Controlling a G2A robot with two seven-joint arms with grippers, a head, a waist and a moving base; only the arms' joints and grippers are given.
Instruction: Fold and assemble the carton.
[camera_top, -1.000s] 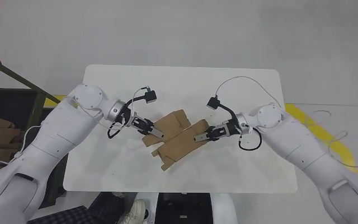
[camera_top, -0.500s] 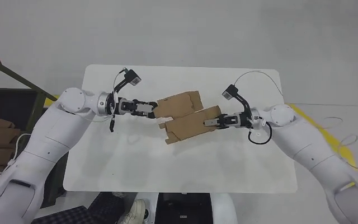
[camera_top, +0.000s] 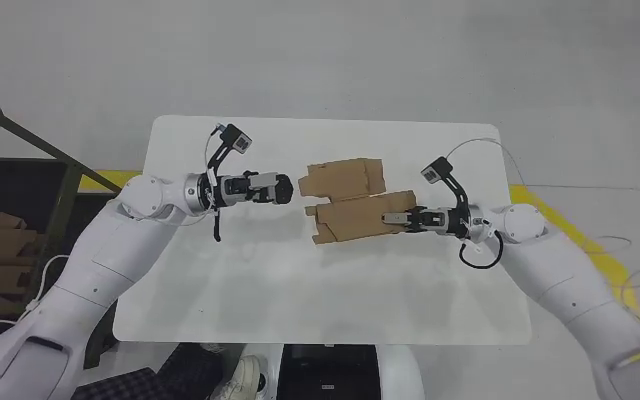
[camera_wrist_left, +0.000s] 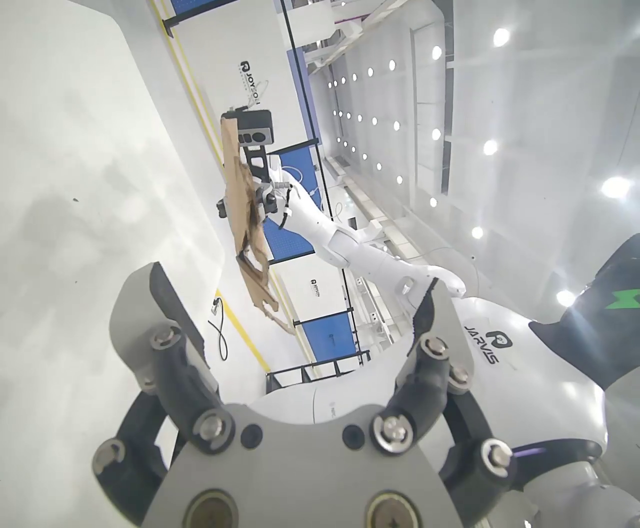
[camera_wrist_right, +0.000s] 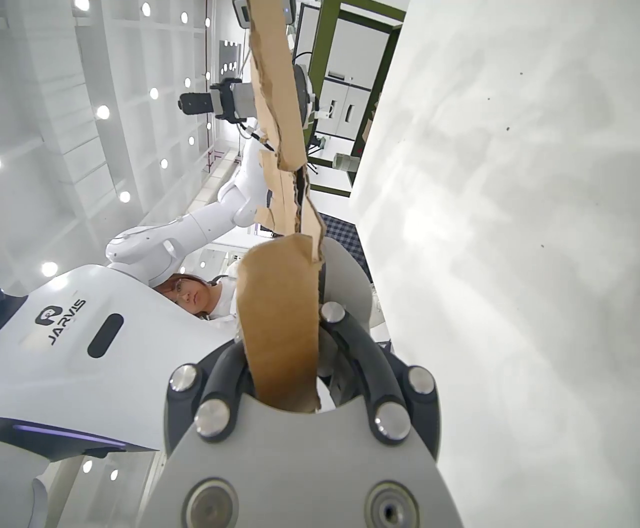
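Flattened brown corrugated cardboard carton (camera_top: 345, 182) held aloft over white desk (camera_top: 300, 290), right of centre, likely so panels hang free for folding. Right claw (camera_top: 392, 217) clamped on end flap. Left claw (camera_top: 286, 188) spread wide, empty, just off opposite edge, seemingly poised to take panel.

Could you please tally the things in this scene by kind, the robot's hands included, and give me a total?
Cartons: 1, the brown carton
Robot hands: 2, the left hand open, the right hand shut on the carton
Tables: 1, the white table
Total: 4
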